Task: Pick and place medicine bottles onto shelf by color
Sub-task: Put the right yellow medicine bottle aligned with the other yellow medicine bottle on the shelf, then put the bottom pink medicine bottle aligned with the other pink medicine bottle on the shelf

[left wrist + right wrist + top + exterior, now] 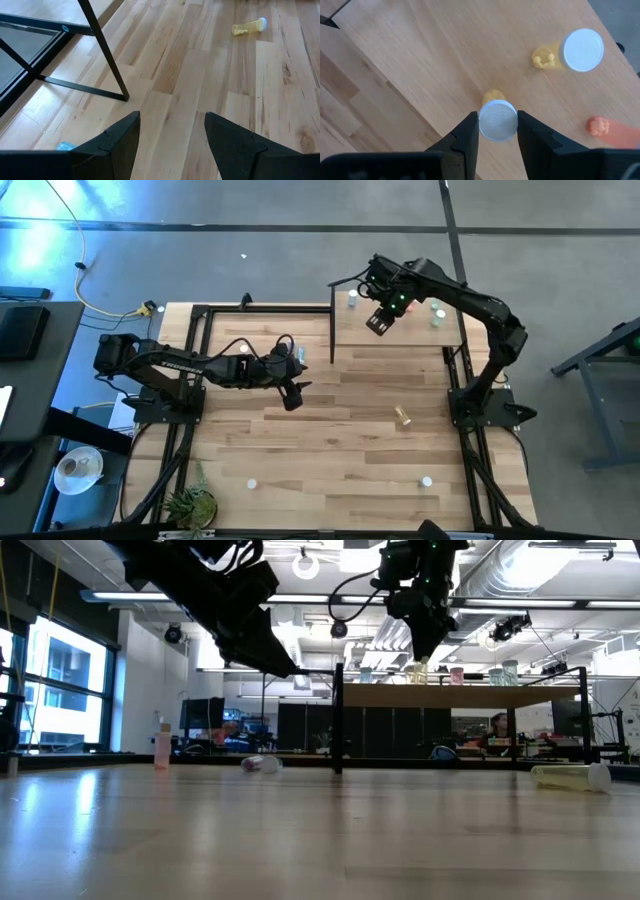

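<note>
My right gripper (378, 323) is over the pale-wood shelf (420, 340) at the table's far right and is shut on a yellow bottle with a white cap (497, 120). In the low view the bottle (417, 671) stands upright at the shelf board (470, 696), under the gripper (425, 648). My left gripper (292, 397) hangs open and empty above the table's middle, its fingers apart in the left wrist view (172, 145). Another yellow bottle (403, 416) lies on its side on the table. My right gripper pinches the yellow bottle's white cap (496, 131) between its two fingers, one on each side. The fingers come from above, pointing down. The bottle is upright, with its yellow body (493, 95) below the cap. Whether its base rests on the shelf board, I cannot tell.
On the shelf stand a second yellow bottle (580, 50), a red one (605, 127) and others (503, 673). The shelf has thin black uprights (338, 720). On the table are a standing red bottle (162, 748), a lying bottle (262, 764), two white-capped bottles (252, 482) (427, 480) and a small plant (190, 505).
</note>
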You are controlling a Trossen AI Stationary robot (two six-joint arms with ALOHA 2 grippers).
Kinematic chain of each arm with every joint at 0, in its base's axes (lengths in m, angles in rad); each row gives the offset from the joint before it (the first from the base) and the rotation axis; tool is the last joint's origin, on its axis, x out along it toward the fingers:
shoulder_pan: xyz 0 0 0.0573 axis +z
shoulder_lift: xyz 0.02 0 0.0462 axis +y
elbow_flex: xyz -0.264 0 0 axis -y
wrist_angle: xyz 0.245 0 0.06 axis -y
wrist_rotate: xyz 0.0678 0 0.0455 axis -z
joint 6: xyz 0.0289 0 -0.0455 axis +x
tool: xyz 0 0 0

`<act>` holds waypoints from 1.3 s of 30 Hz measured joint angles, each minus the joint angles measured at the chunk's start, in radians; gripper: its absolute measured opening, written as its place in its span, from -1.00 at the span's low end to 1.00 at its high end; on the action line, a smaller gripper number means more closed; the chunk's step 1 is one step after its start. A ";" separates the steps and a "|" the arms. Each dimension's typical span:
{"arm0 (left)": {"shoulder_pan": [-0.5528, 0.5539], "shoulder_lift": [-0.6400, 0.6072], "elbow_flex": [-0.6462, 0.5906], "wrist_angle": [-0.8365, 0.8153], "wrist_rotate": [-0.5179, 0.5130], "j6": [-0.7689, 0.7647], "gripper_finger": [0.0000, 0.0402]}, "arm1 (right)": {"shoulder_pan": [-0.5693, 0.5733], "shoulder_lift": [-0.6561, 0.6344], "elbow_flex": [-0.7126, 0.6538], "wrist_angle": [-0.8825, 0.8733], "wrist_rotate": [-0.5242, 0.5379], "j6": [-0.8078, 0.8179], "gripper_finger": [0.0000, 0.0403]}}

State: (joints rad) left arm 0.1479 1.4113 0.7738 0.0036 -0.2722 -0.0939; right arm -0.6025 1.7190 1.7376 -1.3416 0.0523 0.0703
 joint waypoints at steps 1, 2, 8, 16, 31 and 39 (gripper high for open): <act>0.000 0.000 0.000 0.000 0.000 0.000 0.06 | 0.000 0.000 -0.003 0.002 0.000 0.000 -0.49; 0.000 0.000 0.000 0.000 0.000 0.000 0.06 | 0.000 0.000 -0.004 0.003 0.001 0.000 -0.49; 0.000 0.000 0.000 0.000 0.000 0.000 0.06 | 0.000 0.000 -0.004 0.007 0.001 -0.001 -0.48; 0.000 0.000 0.000 0.000 0.000 0.000 0.06 | 0.000 0.009 -0.011 -0.003 0.019 -0.008 -0.32; 0.000 0.000 0.000 0.000 0.000 0.000 0.06 | 0.000 0.007 -0.005 0.025 0.063 -0.030 -0.20; 0.000 0.000 0.000 -0.001 0.000 0.000 0.06 | 0.000 0.005 0.070 0.021 0.067 -0.045 -0.20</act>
State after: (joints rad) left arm 0.1480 1.4113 0.7738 0.0029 -0.2720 -0.0937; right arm -0.6025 1.7245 1.8072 -1.3209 0.1188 0.0254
